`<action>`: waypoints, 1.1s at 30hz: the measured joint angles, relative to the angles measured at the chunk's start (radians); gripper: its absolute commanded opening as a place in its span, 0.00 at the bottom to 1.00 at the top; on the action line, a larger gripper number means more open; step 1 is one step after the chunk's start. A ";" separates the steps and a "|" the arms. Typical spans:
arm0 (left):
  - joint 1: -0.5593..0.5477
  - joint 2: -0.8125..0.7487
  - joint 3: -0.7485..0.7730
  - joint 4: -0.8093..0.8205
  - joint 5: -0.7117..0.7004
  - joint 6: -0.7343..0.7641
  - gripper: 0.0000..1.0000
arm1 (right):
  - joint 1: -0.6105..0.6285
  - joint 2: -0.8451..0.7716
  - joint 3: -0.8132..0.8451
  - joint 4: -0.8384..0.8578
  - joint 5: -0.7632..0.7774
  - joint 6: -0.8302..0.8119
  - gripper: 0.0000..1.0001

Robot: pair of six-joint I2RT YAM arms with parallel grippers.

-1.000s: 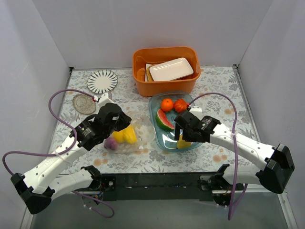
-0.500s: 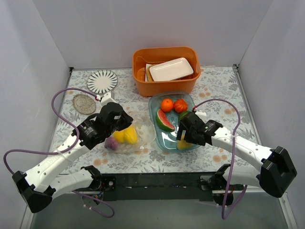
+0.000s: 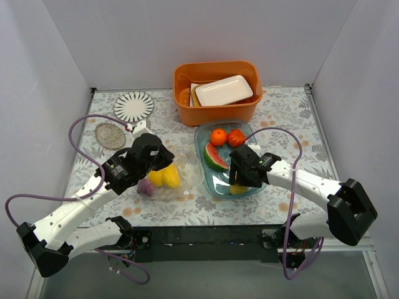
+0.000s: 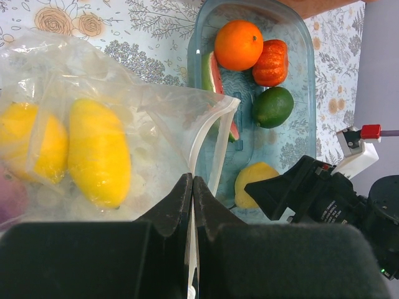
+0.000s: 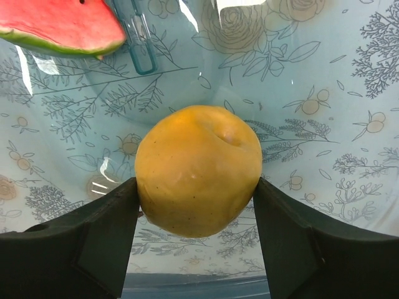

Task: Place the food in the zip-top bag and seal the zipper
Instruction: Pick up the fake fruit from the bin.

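Right wrist view: noting the right pincer (image 5: 196,199) clamped on the yellow mango (image 5: 198,156), both fingers pressing its sides, low in the blue-tinted tray (image 5: 324,75) at the middle of the table (image 3: 287,118). Noting the left pincer (image 4: 192,187) clenched on the zipper (image 4: 211,146) of the zip-top bag (image 4: 165,109), presenting the mouth toward the tray. Bag lying left of the tray, nearer the near edge, already containing two lemons (image 4: 96,152) and the purple onion (image 3: 144,187).

Flagging slip risk: a round, smooth fruit between flat fingers, likely squirting out on lifting. Flagging the narrow, floppy mouth, pinched at one point only and liable to sag shut or snag the fruit.

Noting the tray wall standing between mango and bag. Orange (image 3: 218,136), tomato (image 3: 235,137) and green fruit (image 4: 273,106) waiting at the tray's far end.
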 measured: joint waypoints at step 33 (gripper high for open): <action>0.000 0.035 0.000 -0.004 0.032 0.007 0.00 | 0.000 -0.110 0.036 0.132 -0.055 -0.133 0.40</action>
